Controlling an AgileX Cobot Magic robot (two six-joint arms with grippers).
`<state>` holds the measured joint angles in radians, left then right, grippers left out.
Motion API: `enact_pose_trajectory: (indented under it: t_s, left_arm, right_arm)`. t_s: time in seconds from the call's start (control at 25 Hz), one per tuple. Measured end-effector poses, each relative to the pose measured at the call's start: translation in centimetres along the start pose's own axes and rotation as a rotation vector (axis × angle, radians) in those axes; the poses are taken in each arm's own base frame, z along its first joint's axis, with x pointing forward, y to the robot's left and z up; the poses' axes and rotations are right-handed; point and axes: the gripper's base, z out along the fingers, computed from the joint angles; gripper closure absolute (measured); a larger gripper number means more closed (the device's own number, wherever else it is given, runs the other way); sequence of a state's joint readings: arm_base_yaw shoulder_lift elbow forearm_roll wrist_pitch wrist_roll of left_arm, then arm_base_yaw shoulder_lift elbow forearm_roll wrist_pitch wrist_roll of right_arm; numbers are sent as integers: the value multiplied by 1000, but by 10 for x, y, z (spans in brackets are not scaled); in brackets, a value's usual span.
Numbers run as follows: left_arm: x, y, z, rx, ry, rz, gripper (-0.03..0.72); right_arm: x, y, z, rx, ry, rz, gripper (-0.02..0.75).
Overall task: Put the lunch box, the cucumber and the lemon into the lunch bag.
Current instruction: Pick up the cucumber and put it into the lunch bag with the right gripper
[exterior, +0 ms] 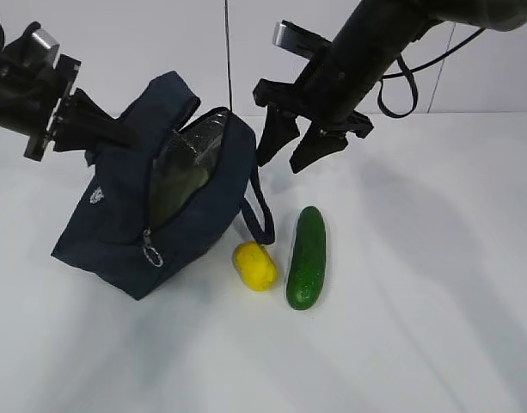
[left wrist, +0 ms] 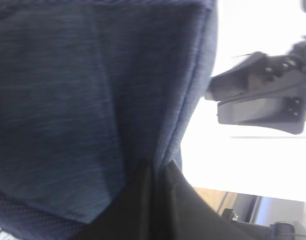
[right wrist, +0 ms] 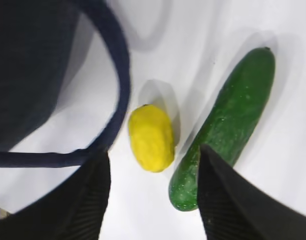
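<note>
Lemon [exterior: 255, 265] and cucumber [exterior: 307, 257] lie beside the open, apparently tilted lunch bag [exterior: 151, 206].

Unzipped navy lunch bag [exterior: 117, 232], lemon [exterior: 255, 265] & cucumber [exterior: 307, 257] beside.
</note>
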<state>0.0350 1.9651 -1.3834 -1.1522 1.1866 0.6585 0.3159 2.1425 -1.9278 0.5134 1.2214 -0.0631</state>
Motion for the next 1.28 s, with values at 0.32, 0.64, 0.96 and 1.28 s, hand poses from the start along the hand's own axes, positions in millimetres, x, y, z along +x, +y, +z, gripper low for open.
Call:
enact_pose_trajectory:
  t_s: [0.32, 0.64, 0.96, 1.28]
  left_arm:
    - [5, 11, -24, -146, 35, -7, 694]
    - [8, 14, -26, -193, 63, -5, 694]
    - [8, 14, -26, -194, 64, -6, 694]
    - [8, 15, -26, -208, 73, -1, 694]
  right_arm:
    - [4, 0, 4, 163, 11, 74, 323]
    - [16, -15, 19, 241, 74, 139, 323]
    - [26, -22, 30, 257, 119, 206, 323]
    - [28, -39, 61, 289, 178, 311, 237]
